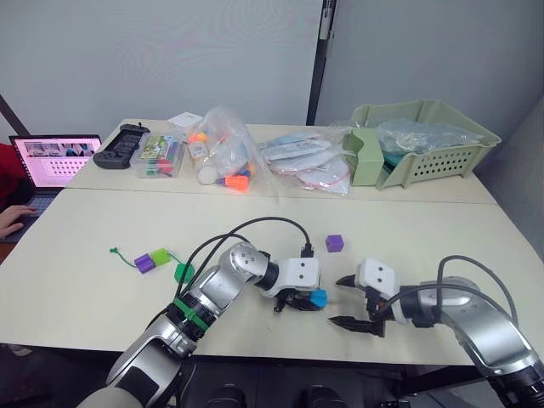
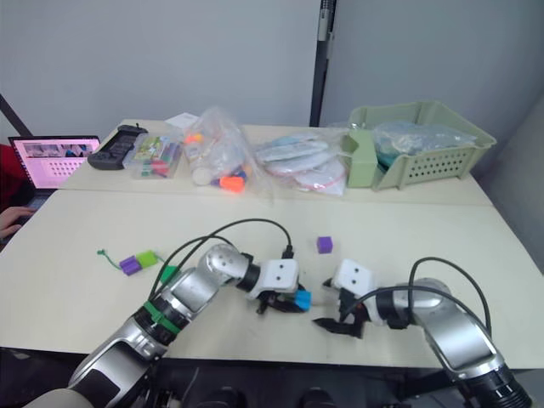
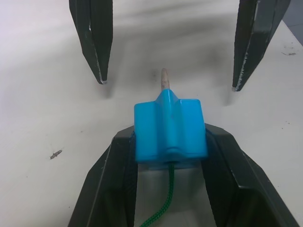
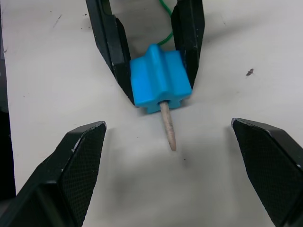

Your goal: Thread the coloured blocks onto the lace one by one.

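Lying at the left of the pale desk [image 1: 76, 280], a purple plastic cube [image 1: 144, 263] and a lime green plastic cube [image 1: 160, 255] sit touching on the thin dark green lace [image 1: 121, 252]. Centre, the left hand [image 1: 299, 301] pinches a blue plastic cube [image 3: 169, 131], the lace's stiff pale tip [image 4: 168, 127] poking through it. Another purple cube [image 1: 334, 243] lies behind. The right hand [image 1: 350, 301] is spread wide, facing the tip.

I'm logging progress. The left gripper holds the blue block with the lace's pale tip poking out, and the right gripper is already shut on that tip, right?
Not quite: the right gripper is open, its fingers apart on either side of the tip, as the right wrist view shows. The left gripper does hold the blue block with the lace tip out.
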